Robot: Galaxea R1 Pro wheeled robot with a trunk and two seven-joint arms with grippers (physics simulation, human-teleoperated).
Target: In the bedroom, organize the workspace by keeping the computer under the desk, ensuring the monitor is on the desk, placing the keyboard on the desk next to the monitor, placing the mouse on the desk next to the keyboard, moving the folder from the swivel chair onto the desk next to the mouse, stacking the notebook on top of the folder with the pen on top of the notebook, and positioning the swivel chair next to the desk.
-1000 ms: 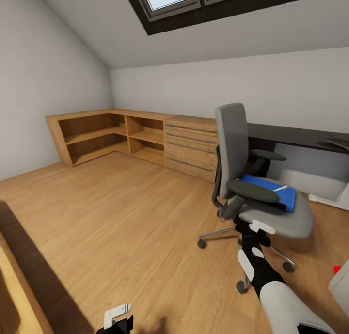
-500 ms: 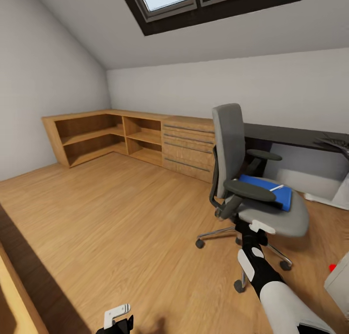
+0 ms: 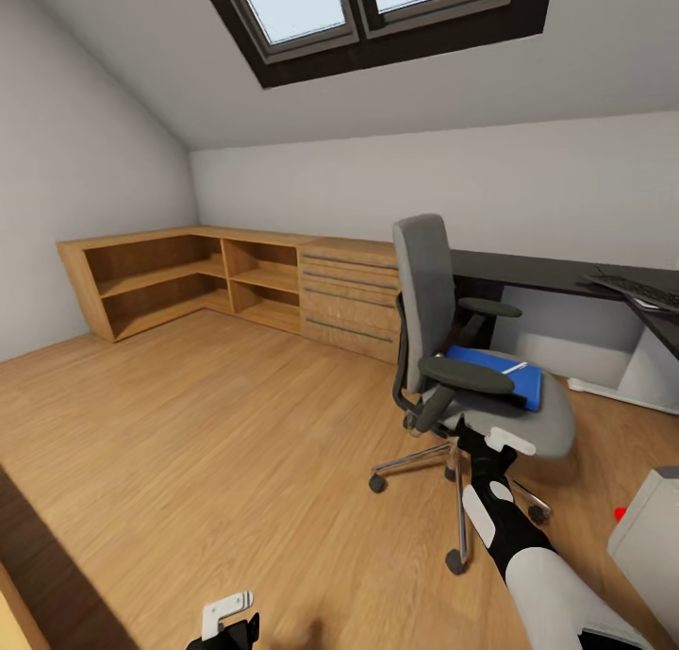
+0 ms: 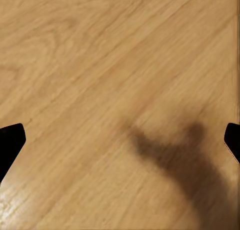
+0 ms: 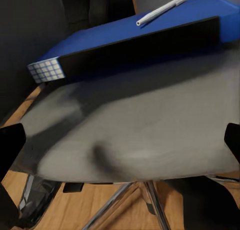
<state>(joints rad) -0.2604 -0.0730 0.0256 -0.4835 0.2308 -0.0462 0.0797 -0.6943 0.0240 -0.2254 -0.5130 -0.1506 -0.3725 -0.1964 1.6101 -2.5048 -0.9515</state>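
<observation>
Folder point(image 3: 497, 375) on swivel chair point(image 3: 453, 348) seat, centre-right of frame, pen point(image 5: 161, 10) atop; just beyond our right gripper point(image 5: 120, 140), jaws wide, empty. Left gripper point(image 4: 120, 140) wide over floor.

The right arm point(image 3: 528, 560) extends forward, white forearm leading to a black wrist. The right gripper point(image 5: 120, 140) holds its fingers point(image 5: 10, 145) spread wide. The left gripper point(image 4: 120, 135) points downward, fingers point(image 4: 10, 140) likewise parted and empty.
</observation>
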